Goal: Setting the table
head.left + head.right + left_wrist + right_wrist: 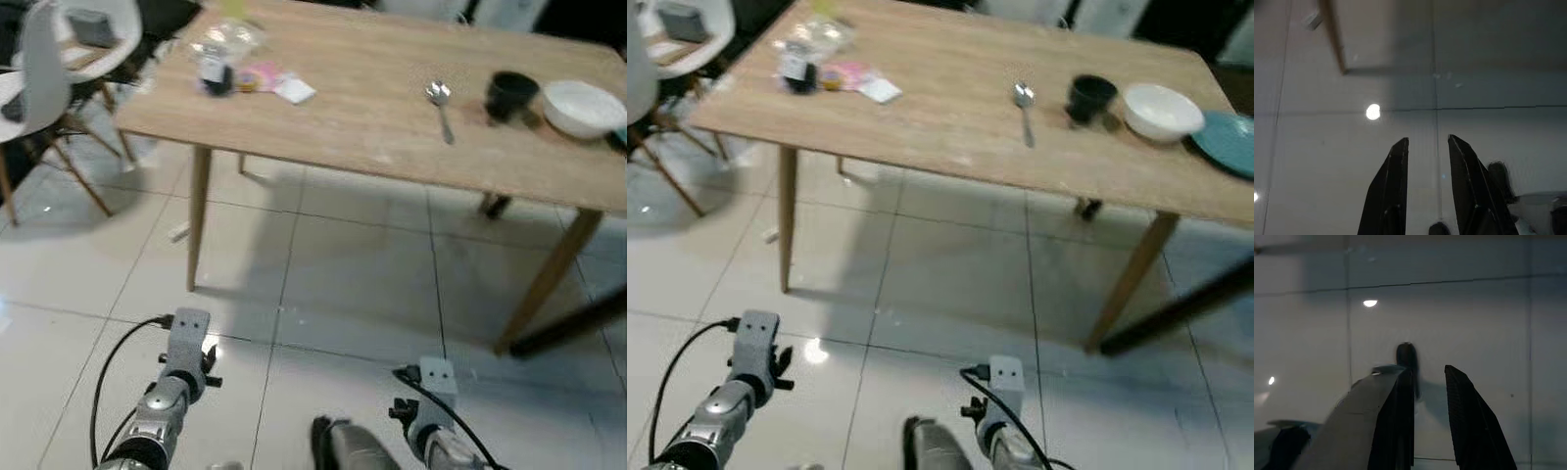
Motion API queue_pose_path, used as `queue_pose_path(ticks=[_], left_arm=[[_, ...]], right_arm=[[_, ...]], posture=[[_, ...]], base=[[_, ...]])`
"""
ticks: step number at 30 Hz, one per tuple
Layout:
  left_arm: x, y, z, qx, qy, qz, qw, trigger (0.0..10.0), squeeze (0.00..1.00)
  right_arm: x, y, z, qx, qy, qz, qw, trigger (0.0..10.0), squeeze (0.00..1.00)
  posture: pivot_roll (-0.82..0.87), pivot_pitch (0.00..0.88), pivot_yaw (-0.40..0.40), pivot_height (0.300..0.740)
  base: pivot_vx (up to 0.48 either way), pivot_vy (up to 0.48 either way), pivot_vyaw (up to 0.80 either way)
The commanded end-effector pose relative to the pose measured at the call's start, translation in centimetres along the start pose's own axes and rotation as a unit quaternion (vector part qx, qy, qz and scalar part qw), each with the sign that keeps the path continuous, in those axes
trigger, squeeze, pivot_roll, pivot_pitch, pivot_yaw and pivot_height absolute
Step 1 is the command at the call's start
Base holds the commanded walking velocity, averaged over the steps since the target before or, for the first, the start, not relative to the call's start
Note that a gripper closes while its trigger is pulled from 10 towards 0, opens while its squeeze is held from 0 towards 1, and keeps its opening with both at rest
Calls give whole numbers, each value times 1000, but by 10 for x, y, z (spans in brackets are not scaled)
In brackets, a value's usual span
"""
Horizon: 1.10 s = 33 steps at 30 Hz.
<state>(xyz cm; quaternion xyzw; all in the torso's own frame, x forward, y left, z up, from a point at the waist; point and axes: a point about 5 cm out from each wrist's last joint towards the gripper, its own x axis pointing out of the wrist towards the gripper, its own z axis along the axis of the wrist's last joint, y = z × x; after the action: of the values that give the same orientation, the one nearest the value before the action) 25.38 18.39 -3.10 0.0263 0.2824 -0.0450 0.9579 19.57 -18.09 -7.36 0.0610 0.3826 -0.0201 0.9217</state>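
A wooden table (362, 137) stands ahead of me. On its right part lie a metal spoon (440, 106), a black cup (510, 95) and a white bowl (583, 106), with a teal plate (1229, 140) at the far right edge. Both arms hang low over the tiled floor, short of the table: the left arm (181, 362) and the right arm (431, 392). In the wrist views my left gripper (1427, 143) and right gripper (1427, 372) point at the floor. Each stands open by a narrow gap, with nothing between the fingers.
On the table's far left lie a clear bag, a dark jar (216, 73), a pink item and a white card (294, 91). White chairs (44, 69) stand to the left. A dark bar (573, 328) slants across the floor by the right table leg (549, 279).
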Motion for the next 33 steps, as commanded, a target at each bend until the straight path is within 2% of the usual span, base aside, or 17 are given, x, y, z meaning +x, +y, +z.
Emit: queue_pose_path(ticks=[1,15,26,29,33], left_arm=[[-2,-4,-6,-5,9,-4,1000,10000,0],[-2,-5,-10,-25,17,17,999,10000,0],[-4,1,-13,-46,17,44,998,10000,0],[-4,1,-13,-48,16,48,998,10000,0],[-4,2,-11,-50,12,50,997,10000,0]], right_arm=[[-1,-4,-3,6,4,-8,1000,10000,0],[-1,-10,1,-10,1,-8,1000,10000,0],[1,-8,10,-28,-5,8,1000,10000,0],[2,-7,12,-44,-6,15,999,10000,0],[2,-8,15,-39,-12,12,999,10000,0]], posture=[[78,90,30,740],[66,80,3,740],[65,69,-10,740],[65,69,-10,740],[66,65,-10,740]], base=[[0,0,-800],[0,0,-800],[0,0,0],[0,0,800],[0,0,800]])
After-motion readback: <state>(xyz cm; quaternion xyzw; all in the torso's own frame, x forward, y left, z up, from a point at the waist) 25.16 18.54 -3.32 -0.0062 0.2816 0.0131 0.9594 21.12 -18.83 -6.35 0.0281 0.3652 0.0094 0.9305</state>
